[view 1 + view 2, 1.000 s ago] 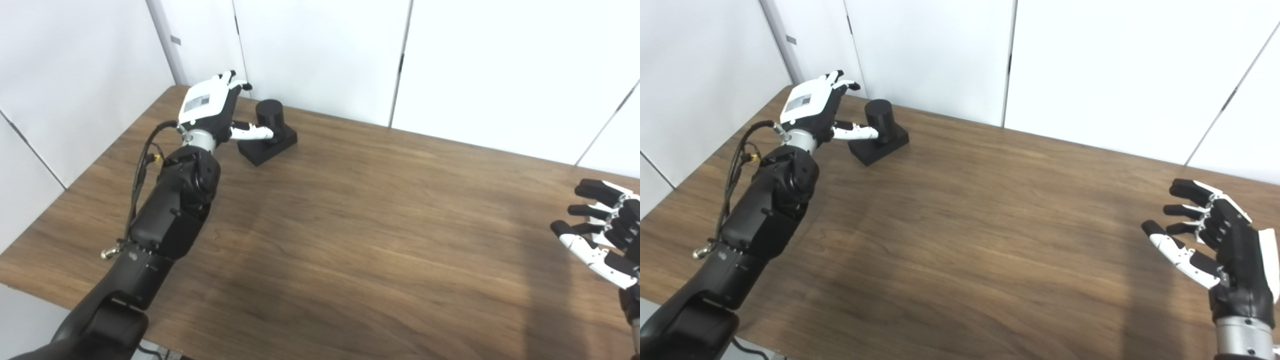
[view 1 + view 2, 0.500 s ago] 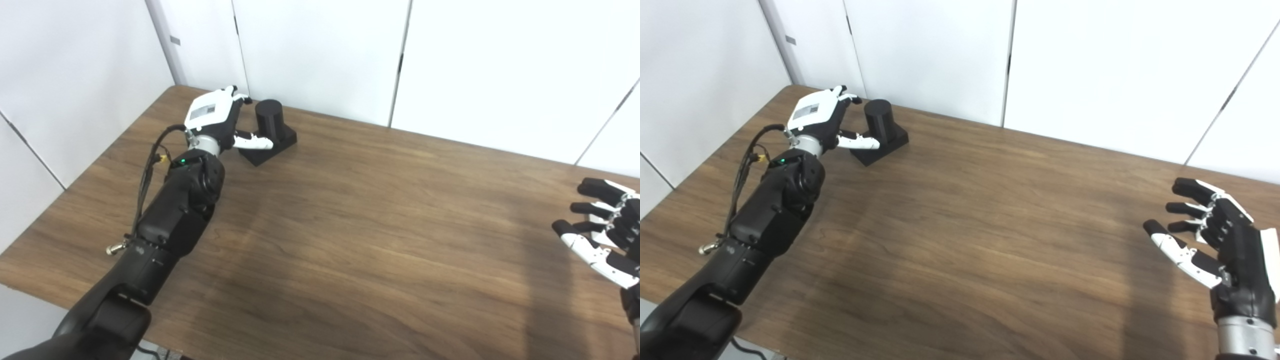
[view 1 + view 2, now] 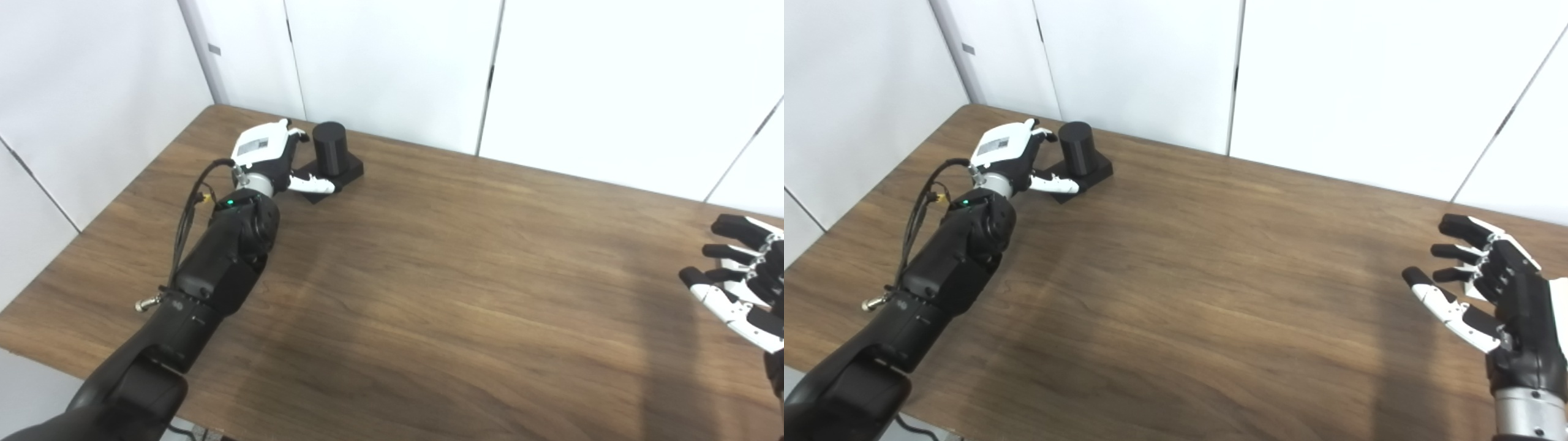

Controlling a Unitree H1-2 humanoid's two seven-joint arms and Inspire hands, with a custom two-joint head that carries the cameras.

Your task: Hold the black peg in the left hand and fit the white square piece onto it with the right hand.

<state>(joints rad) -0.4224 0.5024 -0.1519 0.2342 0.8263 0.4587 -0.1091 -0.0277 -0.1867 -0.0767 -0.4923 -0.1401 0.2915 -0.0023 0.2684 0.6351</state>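
Since prev frame my left robot hand (image 3: pixel 264 154) dropped beside black peg (image 3: pixel 329 146), upper left, fingers spread; reach step, next close round it. Right robot hand (image 3: pixel 1497 288) spread, idle.

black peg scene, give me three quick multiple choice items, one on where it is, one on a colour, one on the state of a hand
1. Where does the black peg stand?
A. far left of the table
B. near right corner
C. in the right hand

2. What colour is the peg's square base?
A. white
B. black
C. red

3. How is the right hand?
A. shut on the peg
B. flat on the table
C. open, holding nothing

Answers: 1 A, it stands near the far left edge beside the left hand. 2 B, base and peg are both black. 3 C, its fingers are spread and nothing is in them.
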